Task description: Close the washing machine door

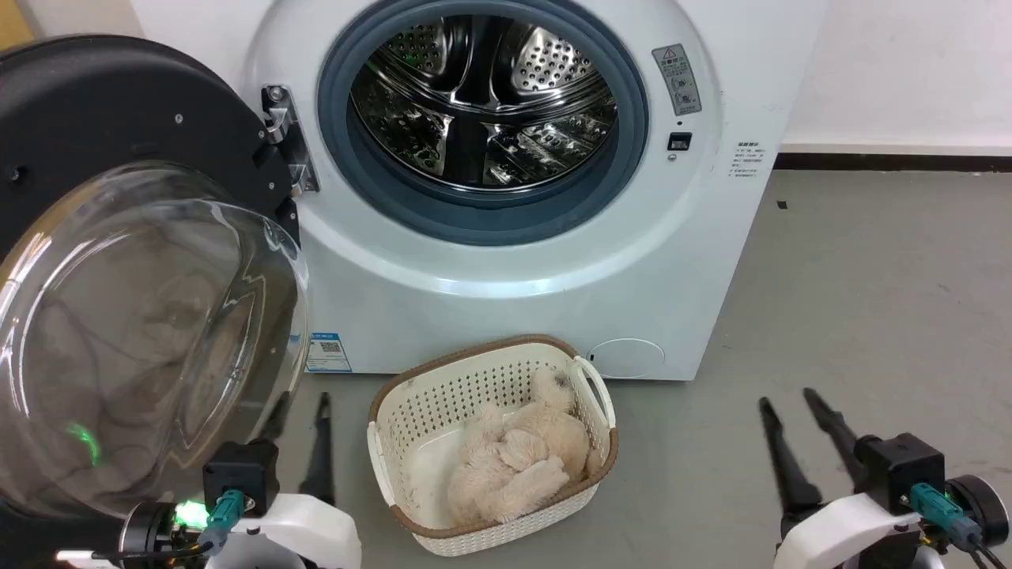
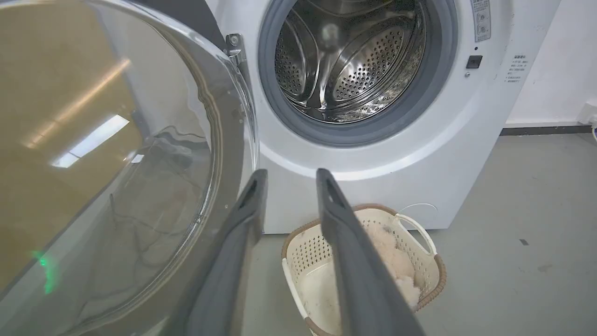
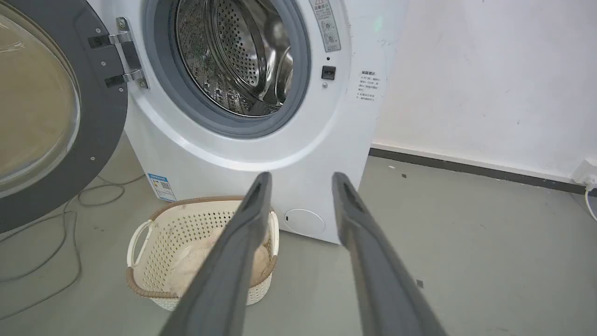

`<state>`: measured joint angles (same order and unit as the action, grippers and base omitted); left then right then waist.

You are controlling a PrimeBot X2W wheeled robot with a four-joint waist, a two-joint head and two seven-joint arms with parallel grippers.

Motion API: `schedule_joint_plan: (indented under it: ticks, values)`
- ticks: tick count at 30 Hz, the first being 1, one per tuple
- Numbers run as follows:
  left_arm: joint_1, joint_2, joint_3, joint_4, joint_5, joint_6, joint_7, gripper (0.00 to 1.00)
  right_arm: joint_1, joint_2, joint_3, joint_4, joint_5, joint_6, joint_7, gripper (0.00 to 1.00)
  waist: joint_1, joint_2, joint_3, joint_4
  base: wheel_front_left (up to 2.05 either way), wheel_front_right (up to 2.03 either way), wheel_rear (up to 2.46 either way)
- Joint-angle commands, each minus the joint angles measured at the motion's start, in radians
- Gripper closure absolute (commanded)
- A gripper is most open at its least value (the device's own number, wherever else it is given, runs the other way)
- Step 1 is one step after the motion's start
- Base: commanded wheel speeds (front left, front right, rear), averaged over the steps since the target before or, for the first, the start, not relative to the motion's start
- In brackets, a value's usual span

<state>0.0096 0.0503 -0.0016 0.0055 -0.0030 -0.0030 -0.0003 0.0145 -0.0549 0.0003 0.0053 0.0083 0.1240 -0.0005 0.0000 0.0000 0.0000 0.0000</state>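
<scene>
1. Two grippers sit low in front. The left gripper point(image 1: 300, 399) has its two fingers parted with nothing between them. It is just beside the glass point(image 1: 142, 332) of the door, and I can't tell if they touch.
2. The right gripper point(image 1: 785, 397) is also released and empty, over bare floor point(image 1: 870, 316).
3. One basket point(image 1: 411, 395) stands on the floor between the grippers, with one fluffy cream bundle point(image 1: 514, 458) inside.
4. The one door point(image 1: 95, 118) is swung wide open at the washer's left. It hangs on one hinge point(image 1: 288, 142), and its glass bulges out toward the robot.
5. One washer point(image 1: 514, 316) stands just behind the basket, its steel drum point(image 1: 482, 95) uncovered inside a grey seal point(image 1: 340, 158).
6. One cable point(image 3: 56, 224) trails on the floor below the door.
</scene>
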Motion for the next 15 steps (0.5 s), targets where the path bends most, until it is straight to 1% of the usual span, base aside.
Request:
schedule_joint_plan:
  ticks: [1,15]
  values:
    - [0.0,0.0,0.0,0.0,0.0,0.0,0.0,0.0,0.0,0.0,0.0,0.0,0.0,0.0,0.0,0.0,0.0,0.0,0.0,0.0,0.0,0.0,0.0]
    - [0.001,0.0,-0.005,0.006,-0.011,0.007,-0.028,0.0,0.0,0.0,0.006,0.004,0.024,0.001,-0.028,0.0,0.0,0.0,0.001,0.008,0.0,0.0,0.0]
